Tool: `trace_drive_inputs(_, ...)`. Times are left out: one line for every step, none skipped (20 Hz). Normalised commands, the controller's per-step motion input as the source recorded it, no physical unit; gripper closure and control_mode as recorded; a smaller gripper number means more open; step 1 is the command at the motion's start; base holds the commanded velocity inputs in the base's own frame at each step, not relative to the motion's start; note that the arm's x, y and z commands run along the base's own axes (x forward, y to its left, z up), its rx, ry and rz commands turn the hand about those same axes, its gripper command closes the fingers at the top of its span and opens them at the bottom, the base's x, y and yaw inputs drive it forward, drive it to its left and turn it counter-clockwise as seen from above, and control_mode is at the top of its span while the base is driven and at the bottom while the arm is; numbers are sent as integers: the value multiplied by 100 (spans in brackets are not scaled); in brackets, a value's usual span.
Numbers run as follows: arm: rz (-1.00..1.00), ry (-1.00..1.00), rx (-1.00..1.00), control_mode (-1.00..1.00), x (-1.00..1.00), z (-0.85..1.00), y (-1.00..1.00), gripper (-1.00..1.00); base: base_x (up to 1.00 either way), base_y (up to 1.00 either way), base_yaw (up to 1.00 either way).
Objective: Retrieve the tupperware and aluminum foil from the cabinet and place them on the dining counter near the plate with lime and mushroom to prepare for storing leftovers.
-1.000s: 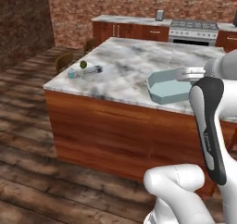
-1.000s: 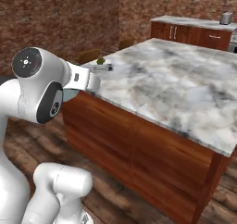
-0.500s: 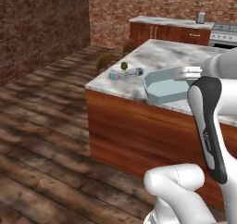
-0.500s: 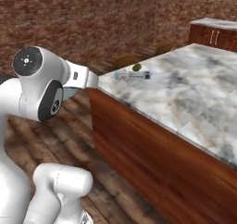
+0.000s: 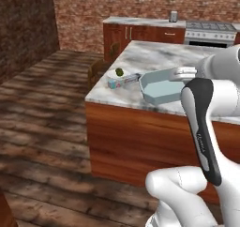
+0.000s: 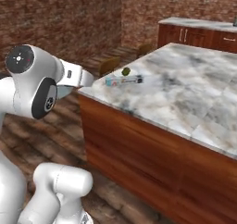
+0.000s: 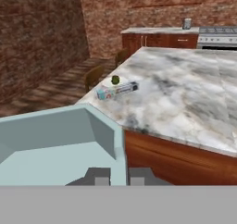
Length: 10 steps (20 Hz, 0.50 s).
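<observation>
The gripper (image 7: pixel 118 176) stood at the bottom centre of the hand view, its jaws drawn narrow and clamped on the near rim of the tupperware (image 7: pixel 60 144), a pale blue open container that occupied the lower left of that frame. In the left base view the same tupperware (image 5: pixel 161 86) appeared at centre right, carried at the end of the arm, level with the marble tabletop (image 5: pixel 154 57); whether it rested on the surface or hung just before it could not be told.

The aluminum foil (image 7: pixel 117 90), a long box with a blue end, lay flat on the tabletop (image 7: pixel 185 93) near its left corner, at centre left of the hand view. Just beyond it sat the lime (image 7: pixel 115 80), a small dark green ball on a pale plate (image 7: pixel 109 82); the mushroom could not be made out. In the right base view the aluminum foil (image 6: pixel 123 81) lay at upper centre with the lime (image 6: pixel 126 71) just behind it.

2 wooden chairs (image 7: pixel 95 75) stood against the tabletop's far left side. A stove (image 5: pixel 210 30) and wooden cabinets (image 5: pixel 140 34) lined the brick wall at the upper right of the left base view.
</observation>
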Motion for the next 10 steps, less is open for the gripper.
trace_drive_inputs(0, 0, 0, 100, 0, 0, 0, 100, 44, 100, -46)
trace_drive_inputs(0, 0, 0, 100, 0, 0, 0, 100, 44, 100, -45)
trace_drive_inputs(0, 0, 0, 100, 0, 0, 0, 100, 47, 100, -43)
trace_drive_inputs(0, 0, 0, 100, 0, 0, 0, 100, 51, 100, -40)
trace_drive_inputs(0, 0, 0, 100, 0, 0, 0, 100, 61, 100, -36)
trace_drive_inputs(0, 0, 0, 100, 0, 0, 0, 100, 86, 100, -27)
trace_drive_inputs(0, 0, 0, 100, 0, 0, 0, 100, 100, 100, -12)
trace_drive_inputs(0, 0, 0, 100, 0, 0, 0, 100, 100, 100, 0)
trace_drive_inputs(0, 0, 0, 100, 0, 0, 0, 100, 100, 100, 17)
trace_drive_inputs(0, 0, 0, 100, 0, 0, 0, 100, 100, 100, 30)
